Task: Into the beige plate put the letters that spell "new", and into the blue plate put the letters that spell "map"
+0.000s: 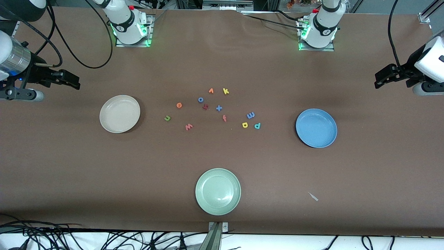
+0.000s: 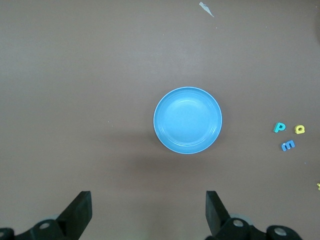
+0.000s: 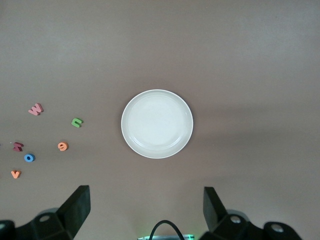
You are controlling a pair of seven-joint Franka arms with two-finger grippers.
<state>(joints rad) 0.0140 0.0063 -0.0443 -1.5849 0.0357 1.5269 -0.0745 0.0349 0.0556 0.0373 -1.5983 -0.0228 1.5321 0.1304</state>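
The empty beige plate [image 1: 119, 114] [image 3: 157, 124] lies toward the right arm's end, the empty blue plate [image 1: 316, 127] [image 2: 187, 120] toward the left arm's end. Between them lie the green n [image 1: 167, 118] [image 3: 76, 122], orange e [image 1: 179, 105] [image 3: 62, 146], salmon w [image 1: 188, 126] [image 3: 35, 109], blue m [image 1: 250, 115] [image 2: 288, 145], yellow a [image 1: 245, 125] [image 2: 299, 129] and teal p [image 1: 257, 125] [image 2: 279, 127]. My right gripper [image 1: 71, 80] [image 3: 146, 207] hangs open and empty high over its end of the table. My left gripper [image 1: 381, 78] [image 2: 149, 210] does the same over its own end.
Other letters lie in the same cluster: orange v [image 1: 211, 91], yellow k [image 1: 225, 91], blue o [image 1: 200, 100], dark red h [image 1: 205, 107], blue x [image 1: 219, 108], red f [image 1: 224, 118]. A pale green plate [image 1: 218, 191] sits near the front edge. A paper scrap [image 1: 313, 196] lies beside it.
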